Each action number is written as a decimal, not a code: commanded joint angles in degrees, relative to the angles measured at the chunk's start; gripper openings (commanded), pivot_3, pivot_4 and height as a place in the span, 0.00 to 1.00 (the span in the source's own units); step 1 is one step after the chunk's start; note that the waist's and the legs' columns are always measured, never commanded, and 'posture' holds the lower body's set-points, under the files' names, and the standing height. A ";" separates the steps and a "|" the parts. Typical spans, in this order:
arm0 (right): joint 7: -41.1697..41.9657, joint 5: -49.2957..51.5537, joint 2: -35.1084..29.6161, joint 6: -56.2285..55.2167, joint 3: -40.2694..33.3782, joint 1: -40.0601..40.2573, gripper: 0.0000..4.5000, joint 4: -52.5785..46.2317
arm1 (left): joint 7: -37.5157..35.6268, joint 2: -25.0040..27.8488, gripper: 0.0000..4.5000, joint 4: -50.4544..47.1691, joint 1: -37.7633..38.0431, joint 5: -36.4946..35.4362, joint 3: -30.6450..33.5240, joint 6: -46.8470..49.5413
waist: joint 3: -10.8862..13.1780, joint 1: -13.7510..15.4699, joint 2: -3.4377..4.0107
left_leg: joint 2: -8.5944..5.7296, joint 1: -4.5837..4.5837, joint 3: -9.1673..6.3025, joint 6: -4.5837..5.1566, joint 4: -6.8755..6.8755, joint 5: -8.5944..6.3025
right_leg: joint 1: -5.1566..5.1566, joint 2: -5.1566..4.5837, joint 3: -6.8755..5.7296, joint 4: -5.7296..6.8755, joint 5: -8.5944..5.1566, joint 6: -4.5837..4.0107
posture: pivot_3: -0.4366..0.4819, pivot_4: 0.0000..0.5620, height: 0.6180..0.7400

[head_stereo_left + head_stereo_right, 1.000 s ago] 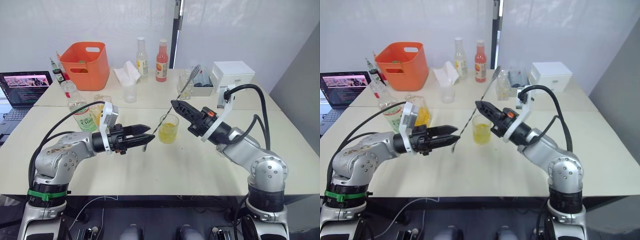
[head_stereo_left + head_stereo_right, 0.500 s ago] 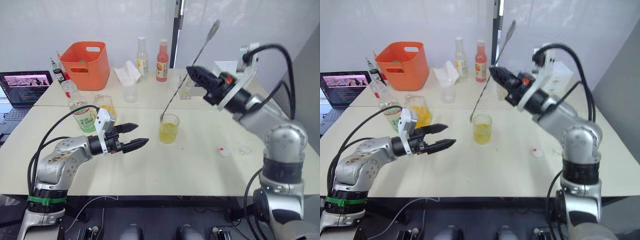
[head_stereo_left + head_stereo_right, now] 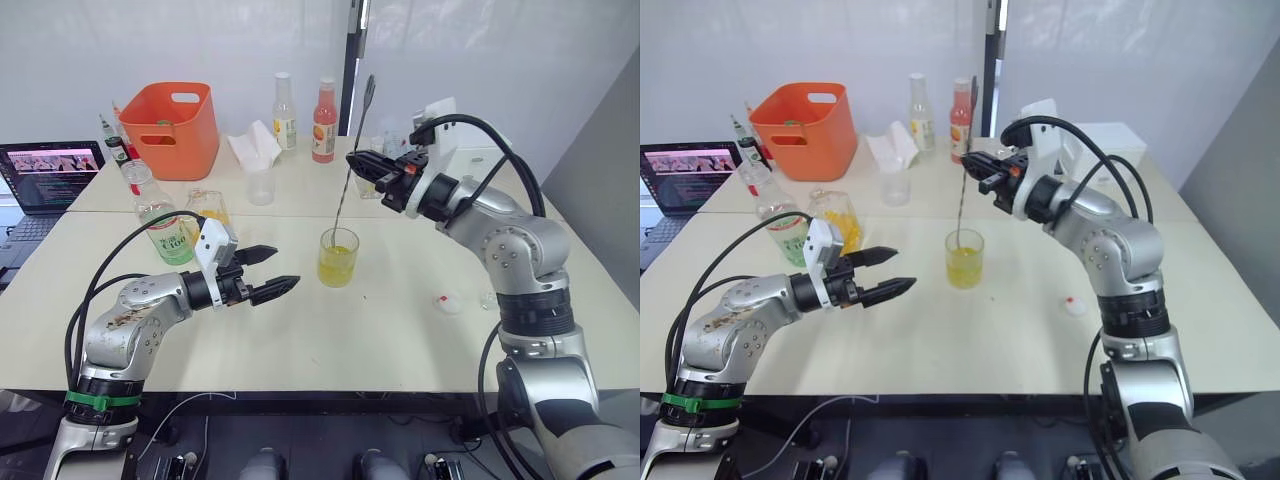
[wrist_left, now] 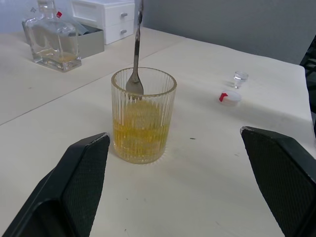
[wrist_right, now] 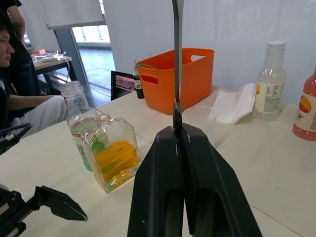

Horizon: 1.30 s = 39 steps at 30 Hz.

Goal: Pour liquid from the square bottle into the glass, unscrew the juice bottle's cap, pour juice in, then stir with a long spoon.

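The ribbed glass (image 3: 338,258) holds yellow liquid and stands mid-table. My right gripper (image 3: 357,164) is above and behind it, shut on the long spoon (image 3: 346,185), which hangs nearly upright. The spoon's forked end (image 4: 134,86) sits inside the glass, just above the liquid. To the left of the glass my left gripper (image 3: 284,268) is open and empty, pointing at it. The juice bottle (image 3: 207,207), with orange juice in it, stands further left. A square bottle (image 4: 52,42) of clear glass stands at the back.
A white-and-red cap (image 3: 447,302) and a small glass stopper (image 3: 487,297) lie right of the glass. A green-labelled bottle (image 3: 163,228), an orange basket (image 3: 174,128), a laptop (image 3: 48,175), a plastic cup (image 3: 260,186) and two bottles (image 3: 323,122) stand left and behind. A seated person (image 5: 15,94) is nearby.
My left gripper opened and sank a little. My right gripper rose from beside the glass and swung the slanted spoon nearly upright, so its forked end now rests in the glass.
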 commanded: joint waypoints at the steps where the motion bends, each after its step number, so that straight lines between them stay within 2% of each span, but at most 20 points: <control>1: 1.57 -3.55 1.76 -3.68 -0.27 -1.86 0.00 1.77 | 0.23 -0.51 0.99 -1.22 -1.58 -0.07 0.07 -1.40 | 0.00 -0.02 0.00 | 0.00 0.00 0.00 0.00 0.00 0.00 | 0.00 0.00 0.00 0.00 0.00 0.00 | 0.48 0.27 0.79; 5: 3.13 -9.11 2.18 -6.89 0.93 -1.85 0.00 6.07 | 0.28 -0.93 0.99 -0.89 -1.93 0.38 -0.44 -1.62 | 0.00 0.10 0.00 | -0.02 0.00 0.00 0.00 0.00 0.00 | 0.00 -0.02 -0.01 0.00 0.00 0.00 | 0.48 0.27 0.79; 10: 6.04 -13.42 0.20 -7.36 1.75 -0.77 0.00 6.07 | 0.16 -0.82 0.99 -0.93 -2.01 0.20 -0.76 -1.72 | 0.00 0.00 0.01 | -0.03 0.00 0.00 0.00 0.00 0.00 | -0.01 -0.01 -0.01 0.01 0.00 0.00 | 0.48 0.27 0.79; 17: 10.11 -12.97 -2.24 -1.94 1.90 1.19 0.00 0.16 | 0.15 -0.85 0.99 -1.25 -1.63 -0.07 -0.92 -1.64 | 0.01 0.08 0.01 | -0.03 0.00 -0.01 0.00 0.00 0.00 | 0.00 -0.05 -0.01 0.00 0.01 0.01 | 0.48 0.27 0.79; 22: 8.87 -9.61 2.10 2.11 0.15 0.60 0.00 -2.78 | 0.24 -0.88 0.99 -1.37 -1.39 -0.04 -0.96 -1.66 | 0.01 -0.14 0.01 | -0.02 0.00 -0.01 0.00 -0.01 0.00 | -0.01 0.00 -0.01 0.01 0.01 0.01 | 0.48 0.27 0.79; 31: 7.08 -12.74 8.03 -7.32 -3.68 -2.70 0.00 8.56 | 0.41 -0.86 0.99 -1.49 -1.42 -0.04 -0.72 -1.91 | 0.01 0.01 0.02 | -0.04 0.01 0.00 0.00 -0.01 0.00 | -0.01 -0.03 -0.01 0.02 0.01 0.00 | 0.48 0.27 0.79; 35: 8.45 -15.79 6.80 -10.59 -2.56 -3.20 0.00 11.67 | 0.46 -0.75 0.99 -1.78 -1.40 -0.13 -0.57 -1.89 | 0.02 -0.06 0.02 | -0.05 0.00 0.00 0.00 -0.01 0.00 | -0.01 -0.04 -0.02 0.01 0.01 0.01 | 0.48 0.27 0.79; 39: 11.30 -17.61 4.29 -9.38 -0.47 -2.08 0.00 10.30 | 0.62 -0.62 0.99 -2.40 -0.84 -0.30 -0.27 -1.82 | 0.03 -0.10 0.04 | -0.04 0.00 0.01 0.00 -0.03 0.00 | -0.04 -0.02 -0.01 0.02 0.01 0.00 | 0.48 0.27 0.79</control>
